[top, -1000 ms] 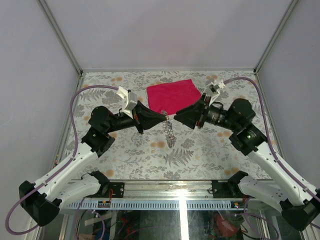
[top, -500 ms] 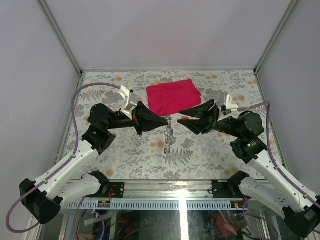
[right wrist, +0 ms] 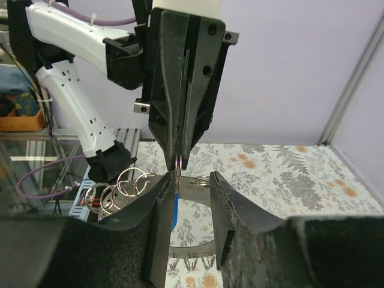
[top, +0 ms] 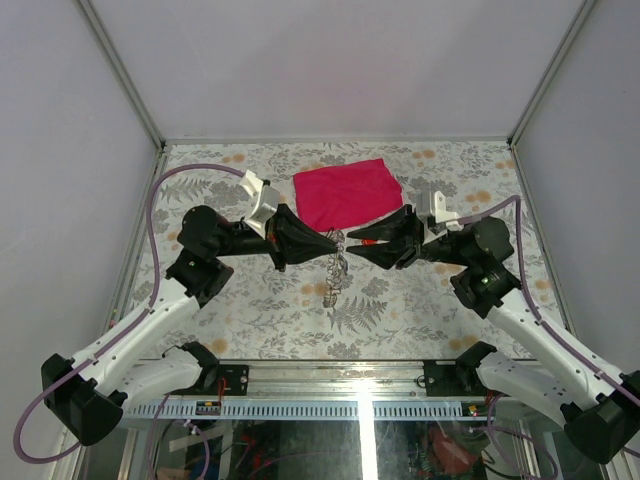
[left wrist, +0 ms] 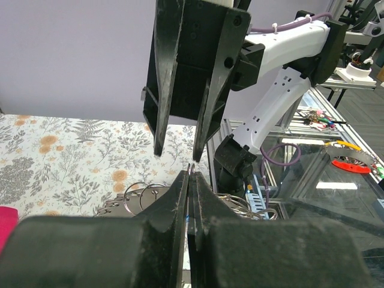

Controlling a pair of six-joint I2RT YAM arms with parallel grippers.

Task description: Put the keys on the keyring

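Observation:
My left gripper (top: 330,242) is shut on the silver keyring (right wrist: 180,161). The ring shows edge-on as two wire coils between its tips, and also in the left wrist view (left wrist: 192,168). A bunch of small rings and metal pieces (top: 336,278) hangs from it above the table. It includes a flat grey hoop (right wrist: 193,254) and several small rings (right wrist: 121,183). I cannot make out single keys. My right gripper (top: 352,246) faces the left one, open, its tips just short of the keyring. In its wrist view the jaws (right wrist: 187,183) stand apart on either side of the ring.
A pink cloth (top: 345,192) lies flat at the back middle of the floral table (top: 250,300). Metal frame posts and grey walls close in the sides and back. Purple cables loop off both arms.
The right wrist has turned and its jaws have closed somewhat. They pulled back a little and then came in to the keyring again. The left gripper keeps its hold; the hanging bunch shifted slightly.

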